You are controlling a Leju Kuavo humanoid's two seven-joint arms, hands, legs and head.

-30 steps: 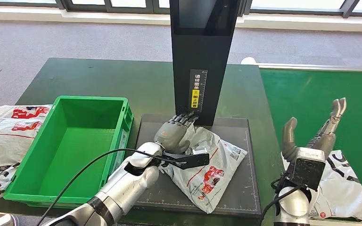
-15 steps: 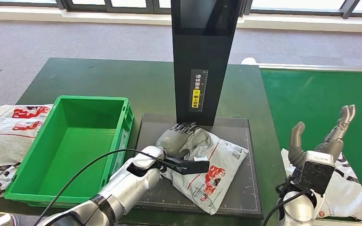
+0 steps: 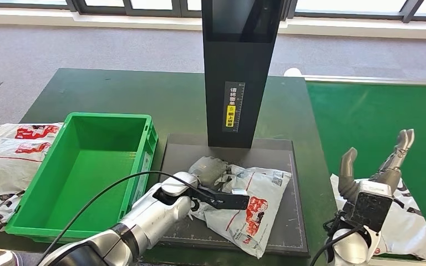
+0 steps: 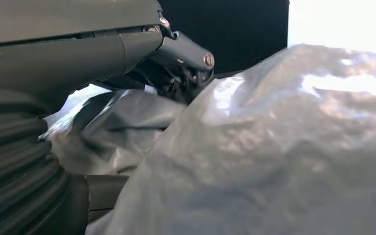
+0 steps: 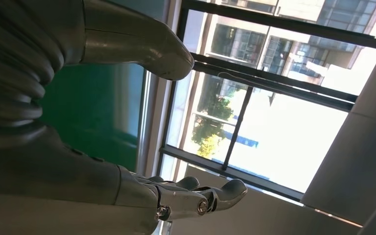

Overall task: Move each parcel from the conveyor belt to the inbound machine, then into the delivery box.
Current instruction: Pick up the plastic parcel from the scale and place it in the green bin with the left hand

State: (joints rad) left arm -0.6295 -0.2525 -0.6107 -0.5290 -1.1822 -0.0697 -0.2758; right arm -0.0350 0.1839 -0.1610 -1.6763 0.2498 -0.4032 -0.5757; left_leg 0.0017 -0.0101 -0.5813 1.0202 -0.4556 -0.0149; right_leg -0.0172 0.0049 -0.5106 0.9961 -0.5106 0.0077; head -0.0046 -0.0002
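Since a second ago the left robot hand [image 3: 208, 169] has curled its fingers into the grey parcel [image 3: 244, 202], grasping its crumpled top on the black scanner pad [image 3: 285, 221]. The right robot hand [image 3: 374, 169] has drifted lower, fingers spread and released, over another parcel [image 3: 407, 227] on the green conveyor belt [image 3: 366, 116]. The scanner column [image 3: 238, 72] stands just beyond the left robot hand; the green delivery box [image 3: 89, 166] sits just left of it.

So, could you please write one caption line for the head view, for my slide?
Left hand grips a parcel on the inbound machine's platform, beside the empty green box.
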